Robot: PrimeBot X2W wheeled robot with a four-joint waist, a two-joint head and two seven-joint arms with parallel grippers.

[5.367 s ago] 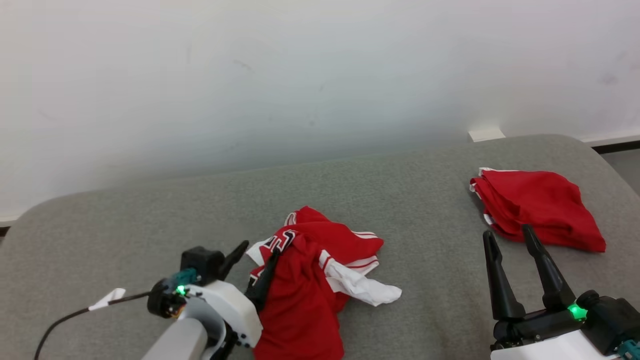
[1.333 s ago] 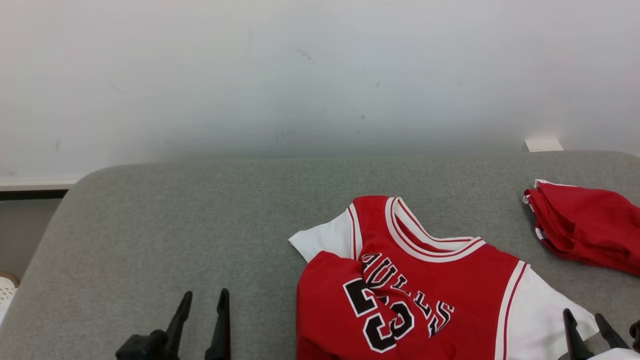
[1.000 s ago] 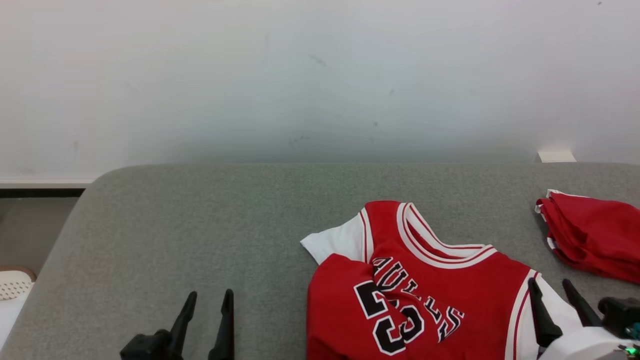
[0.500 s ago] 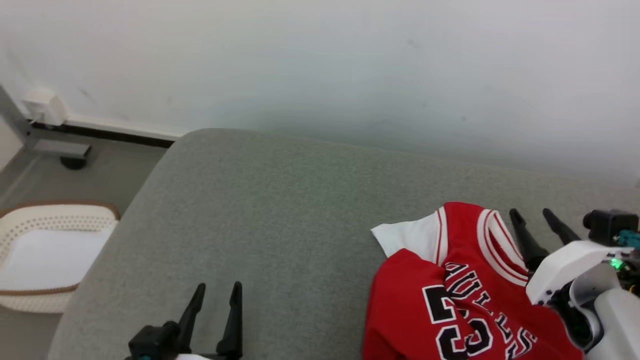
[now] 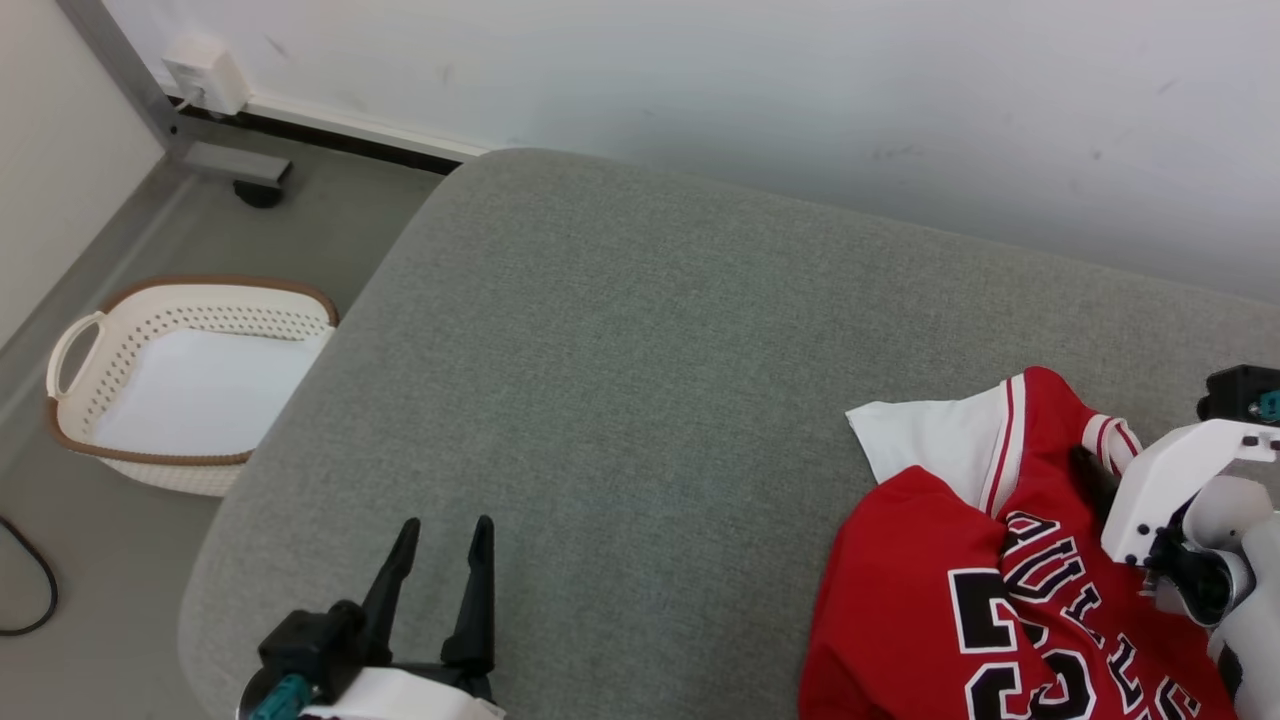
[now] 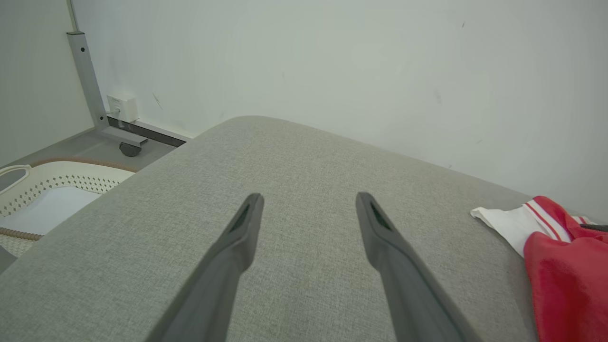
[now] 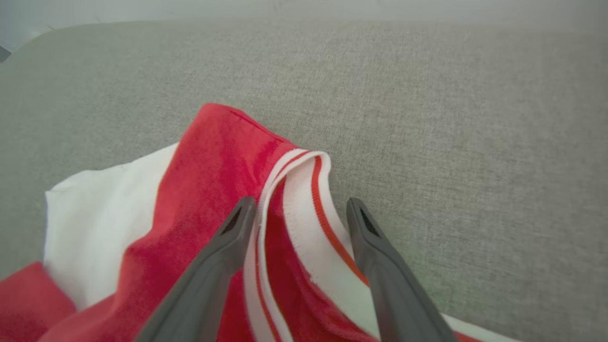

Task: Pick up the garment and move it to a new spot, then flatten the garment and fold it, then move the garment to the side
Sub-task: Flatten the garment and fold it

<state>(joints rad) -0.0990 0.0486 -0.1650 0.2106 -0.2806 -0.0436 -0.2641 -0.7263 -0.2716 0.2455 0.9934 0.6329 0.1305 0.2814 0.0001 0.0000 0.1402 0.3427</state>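
Note:
The garment (image 5: 920, 600) is a red jersey with white sleeves and black lettering, lying face up at the right of the grey cushion (image 5: 620, 350). My right gripper (image 5: 1095, 470) hangs low over its neckline. In the right wrist view that gripper (image 7: 299, 206) is open, its two fingers straddling the white and red collar trim (image 7: 308, 199) without closing on it. Far to the left, my left gripper (image 5: 447, 525) stands open and empty above bare cushion. The left wrist view has this gripper (image 6: 308, 199) at centre and the garment (image 6: 565, 266) at the right edge.
A cream perforated basket (image 5: 200, 288) with a brown rim sits on the floor left of the cushion, also seen as basket (image 6: 57, 180). Behind it are a wall box (image 5: 205, 72) and a metal post on a caster (image 5: 262, 192), and in front of it a black cable (image 5: 40, 590). A white wall runs close behind.
The camera has swung left, bringing the basket and floor into view. My right gripper has moved from the jersey's right sleeve across to its collar. The left gripper stays open.

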